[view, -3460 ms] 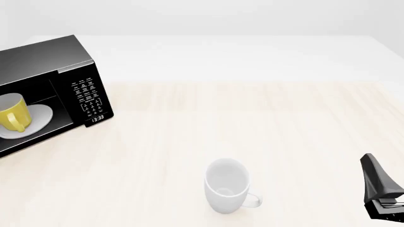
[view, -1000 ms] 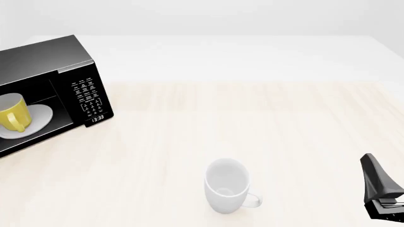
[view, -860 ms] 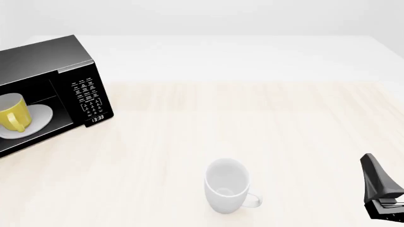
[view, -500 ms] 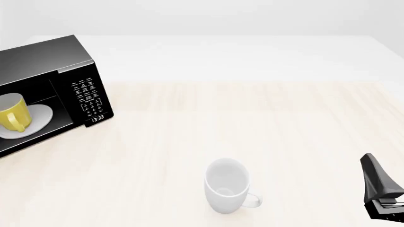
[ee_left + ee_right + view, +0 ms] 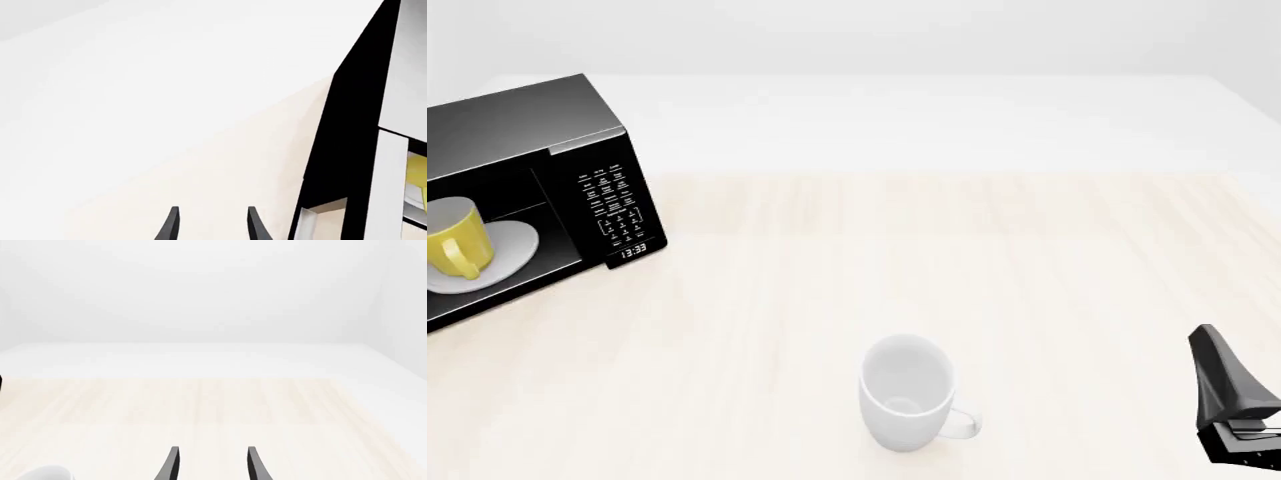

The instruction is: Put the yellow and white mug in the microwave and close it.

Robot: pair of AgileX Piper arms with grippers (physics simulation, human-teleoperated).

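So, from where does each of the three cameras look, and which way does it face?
Front view: above and behind the arms, facing forward over the table: microwave, yellow mug, white mug, part of the right arm.
Left wrist view: behind the left tool, facing the microwave's side.
Right wrist view: behind the right tool, facing across the table.
Shared: front and left wrist views both show the microwave and yellow mug.

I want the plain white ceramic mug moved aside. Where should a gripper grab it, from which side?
Probably come from above and pinch the left rim wall of the plain white ceramic mug: it stands upright, mouth open, loop handle sticking right.
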